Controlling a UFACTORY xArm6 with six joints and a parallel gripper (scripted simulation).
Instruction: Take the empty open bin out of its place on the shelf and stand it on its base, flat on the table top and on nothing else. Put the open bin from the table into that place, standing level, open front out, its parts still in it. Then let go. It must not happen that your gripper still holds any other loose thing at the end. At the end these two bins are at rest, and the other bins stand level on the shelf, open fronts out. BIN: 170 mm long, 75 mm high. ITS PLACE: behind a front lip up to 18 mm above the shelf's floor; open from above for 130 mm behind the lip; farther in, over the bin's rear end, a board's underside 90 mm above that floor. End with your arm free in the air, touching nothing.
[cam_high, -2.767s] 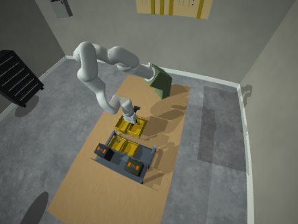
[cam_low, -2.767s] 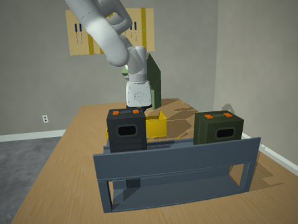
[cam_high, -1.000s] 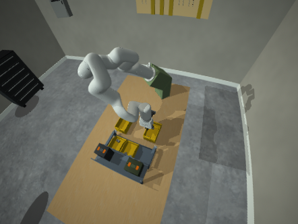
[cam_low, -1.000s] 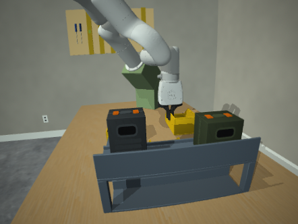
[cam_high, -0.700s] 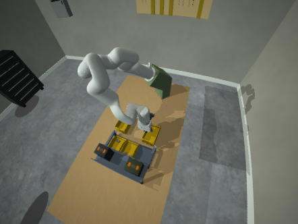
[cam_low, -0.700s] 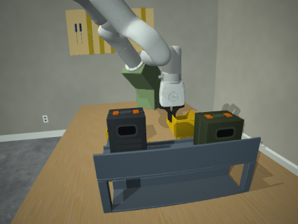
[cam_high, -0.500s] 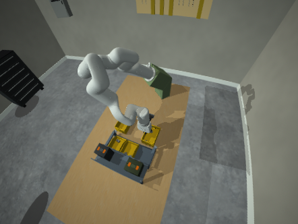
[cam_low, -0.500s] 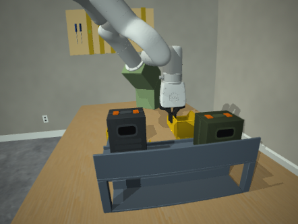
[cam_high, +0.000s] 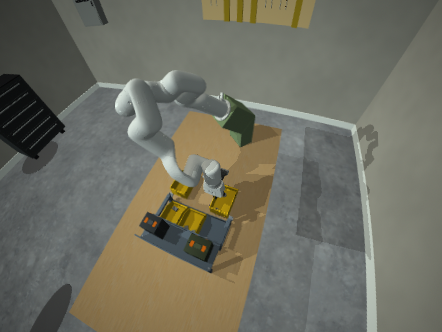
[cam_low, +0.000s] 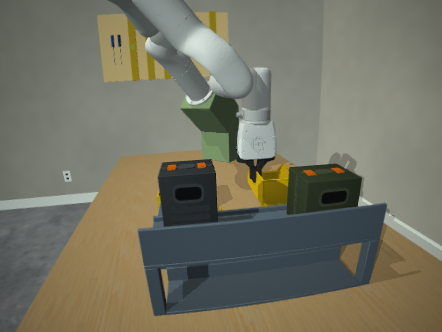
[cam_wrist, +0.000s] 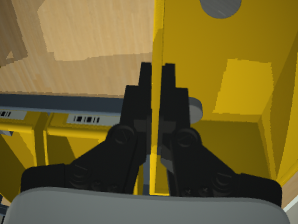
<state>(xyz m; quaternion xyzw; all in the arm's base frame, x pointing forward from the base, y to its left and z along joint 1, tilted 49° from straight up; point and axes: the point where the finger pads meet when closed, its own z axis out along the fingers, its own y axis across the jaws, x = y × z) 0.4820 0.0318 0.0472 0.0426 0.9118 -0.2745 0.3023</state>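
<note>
Your hand is nearly closed, its fingers pinching the side wall of a yellow open bin, one finger inside the wall and one outside. You can see a round grey part and another grey piece in that bin. In the top view, it's at about two o'clock from the middle of the blue-grey shelf, near the vacant place at the row's three o'clock end. Two yellow bins sit side by side in the shelf. Another yellow bin lies at about twelve o'clock from the shelf, on the counter; you can't make out its whole inside. A black case and a green case stand on top of the shelf.
</note>
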